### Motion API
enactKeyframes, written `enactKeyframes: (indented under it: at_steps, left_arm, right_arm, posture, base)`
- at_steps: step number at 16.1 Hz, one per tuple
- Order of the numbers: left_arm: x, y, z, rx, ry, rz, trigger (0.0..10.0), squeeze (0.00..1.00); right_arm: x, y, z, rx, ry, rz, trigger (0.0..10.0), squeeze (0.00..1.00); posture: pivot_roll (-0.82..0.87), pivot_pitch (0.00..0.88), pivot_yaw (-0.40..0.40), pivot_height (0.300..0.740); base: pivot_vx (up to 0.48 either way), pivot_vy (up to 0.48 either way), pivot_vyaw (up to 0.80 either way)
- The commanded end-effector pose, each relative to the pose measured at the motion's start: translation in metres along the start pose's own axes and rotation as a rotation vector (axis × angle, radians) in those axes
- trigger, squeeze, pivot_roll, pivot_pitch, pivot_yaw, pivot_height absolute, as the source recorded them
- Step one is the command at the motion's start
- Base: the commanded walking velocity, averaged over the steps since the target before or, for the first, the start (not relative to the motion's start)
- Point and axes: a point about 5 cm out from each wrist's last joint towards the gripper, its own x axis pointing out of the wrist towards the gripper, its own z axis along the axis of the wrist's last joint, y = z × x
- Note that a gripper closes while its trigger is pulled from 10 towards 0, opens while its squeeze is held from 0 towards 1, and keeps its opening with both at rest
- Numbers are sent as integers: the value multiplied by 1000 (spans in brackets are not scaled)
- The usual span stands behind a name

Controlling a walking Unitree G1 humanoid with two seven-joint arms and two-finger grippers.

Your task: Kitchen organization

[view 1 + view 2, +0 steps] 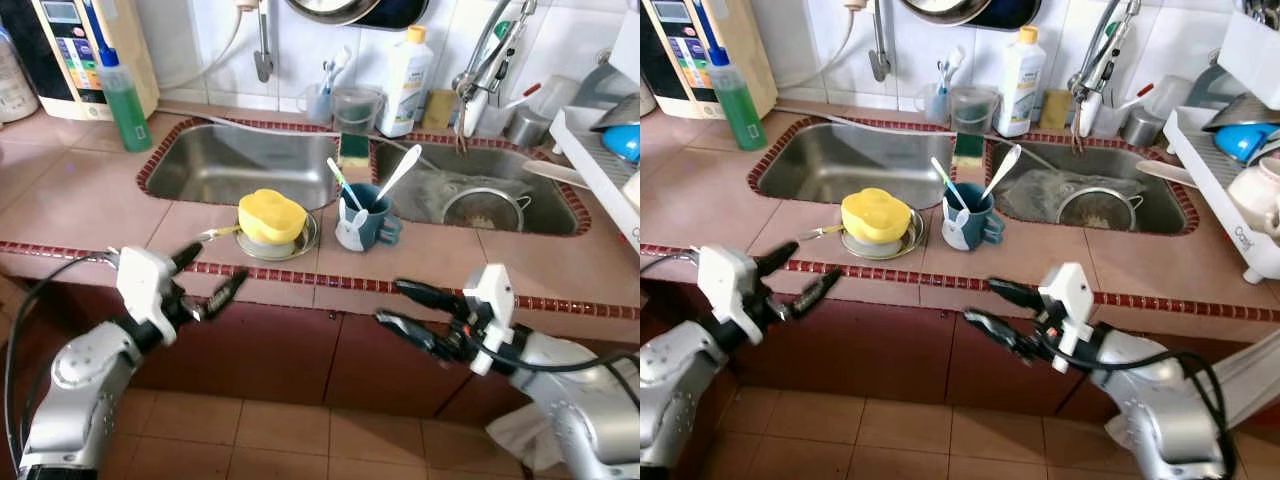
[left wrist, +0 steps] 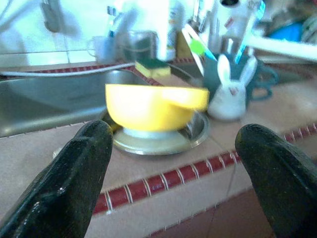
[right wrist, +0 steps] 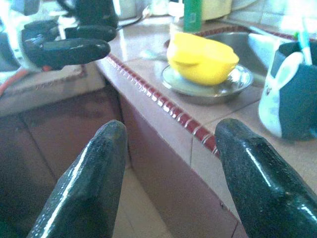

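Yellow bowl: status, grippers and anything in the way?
Both grippers open, empty: left gripper, right gripper at the counter edge. Yellow bowl on steel plate, untouched. Bunny mug close beside.

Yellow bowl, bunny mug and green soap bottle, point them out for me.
yellow bowl [image 1: 272, 216], left eye view, on its side wall
bunny mug [image 1: 362, 222], left eye view, on its blue body
green soap bottle [image 1: 127, 108], left eye view, on its green body
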Motion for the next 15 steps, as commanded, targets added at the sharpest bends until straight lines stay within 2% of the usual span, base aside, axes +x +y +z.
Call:
enactKeyframes:
  at_steps: [1,5,7,11,13,15]
  left_arm:
    - [4,0,6,-9,-24,35,10000,0]
    - [21,1,13,-68,-41,165,10000,0]
    - [26,0,14,-100,-51,217,10000,0]
    - [28,5,11,-30,-43,359,10000,0]
    - [19,6,8,-24,-52,426,10000,0]
    - [17,4,7,23,-47,443,10000,0]
  right_arm:
    - [6,-1,11,-10,-49,-32,10000,0]
    - [31,-9,24,13,-193,-171,10000,0]
    - [36,-22,31,-4,-257,-316,10000,0]
    - [30,-46,38,-53,-320,-601,10000,0]
    - [22,-51,35,-79,-319,-750,10000,0]
    - [21,-50,29,-96,-304,-780,10000,0]
  posture:
    - [36,0,-47,740]
    - [44,0,-57,740]
    - [45,0,-59,740]
    - [35,0,-58,740]
    - [29,0,-56,740]
    - [27,0,-55,740]
  base:
    - [0,0,0]
    - [0,0,0]
    - [0,0,0]
    - [0,0,0]
    - [0,0,0]
    - [0,0,0]
